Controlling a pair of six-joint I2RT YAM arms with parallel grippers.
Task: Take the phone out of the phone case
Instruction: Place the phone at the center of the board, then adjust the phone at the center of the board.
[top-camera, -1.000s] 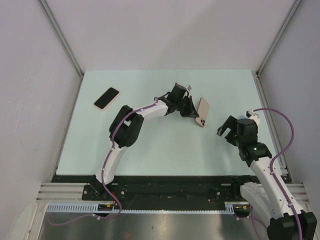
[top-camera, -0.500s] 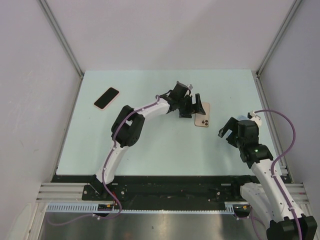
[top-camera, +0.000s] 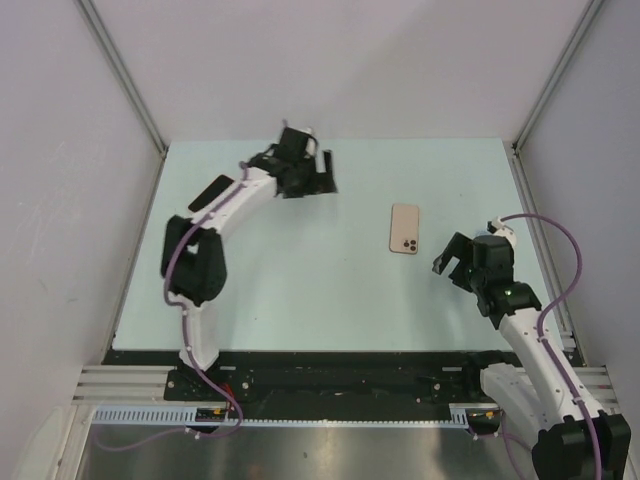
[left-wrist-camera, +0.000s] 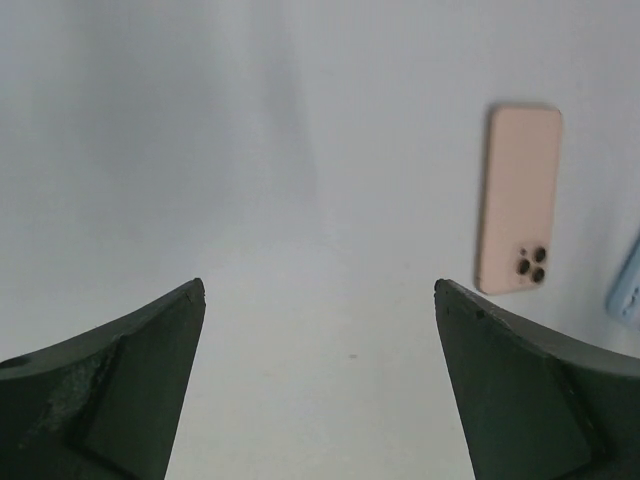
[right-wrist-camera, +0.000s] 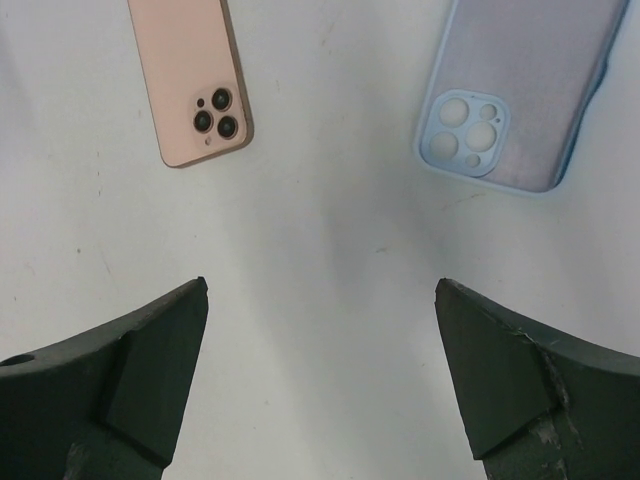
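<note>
gaping wide with nothing between its jaws, the right claw hovers over the table. just ahead to its left lies the pink phone, back up, lenses showing; ahead to its right lies the blue case, apparently empty, apart from the phone. the left claw, likewise spread and empty, sits well away, the phone far ahead on its right. removal looks done; only retreating seems left. the case's far end is cropped, and from above it cannot be found.
</note>
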